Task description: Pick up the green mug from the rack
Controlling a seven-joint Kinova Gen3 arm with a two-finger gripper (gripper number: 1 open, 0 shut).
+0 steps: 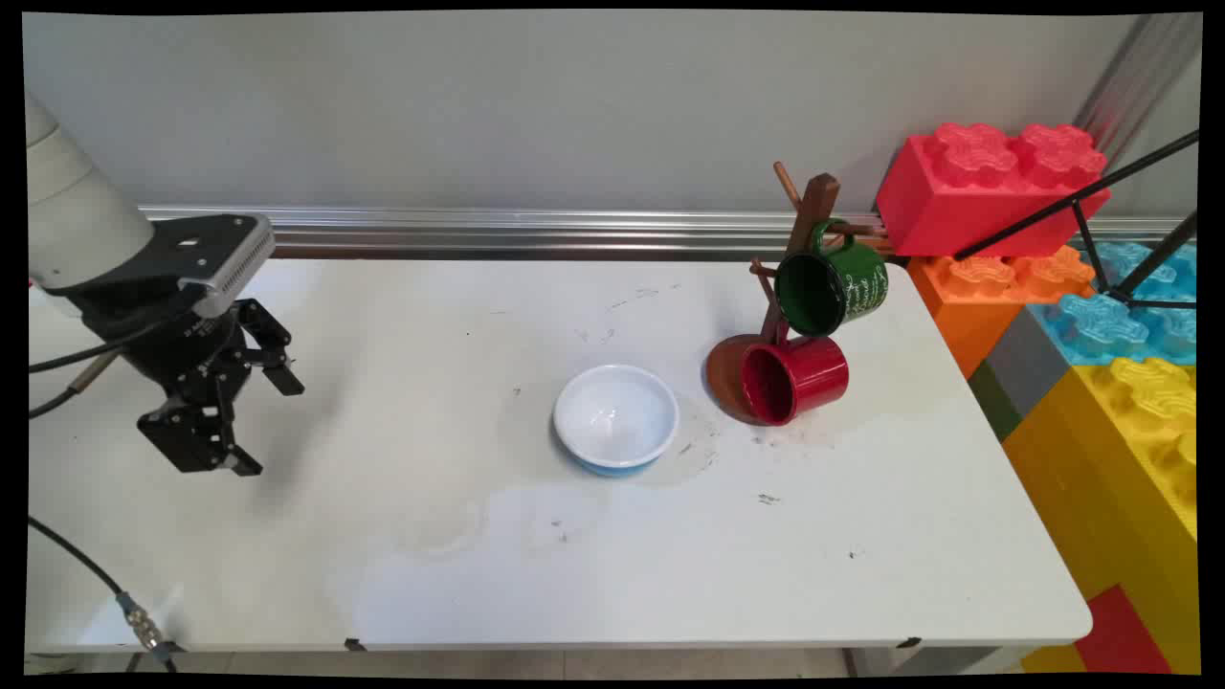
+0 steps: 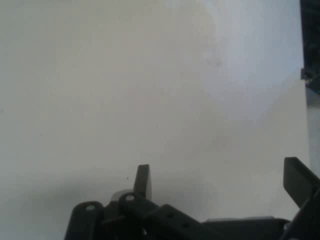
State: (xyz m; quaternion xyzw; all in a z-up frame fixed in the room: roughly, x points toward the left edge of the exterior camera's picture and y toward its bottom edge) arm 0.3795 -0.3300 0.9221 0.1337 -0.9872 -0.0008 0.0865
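bowl (image 1: 615, 417) mid-table | mug rack (image 1: 799, 273) right, behind | claw (image 1: 271, 428) far left

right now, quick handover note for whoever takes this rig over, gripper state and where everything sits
Gripper: open, empty, hanging over the bare left part of the white table; nothing between its fingers in the hand view, only table surface below.
White bowl with a blue outside: upright near the table's middle, well to the gripper's right, the nearest thing to it.
Wooden mug tree: on the table's far right, by the wall.
Green mug: hung on an upper peg, mouth facing the camera.
Red mug: low by the tree's base, mouth facing the camera; whether it hangs or rests on the base cannot be told.
Big toy bricks: stacked off the right edge.
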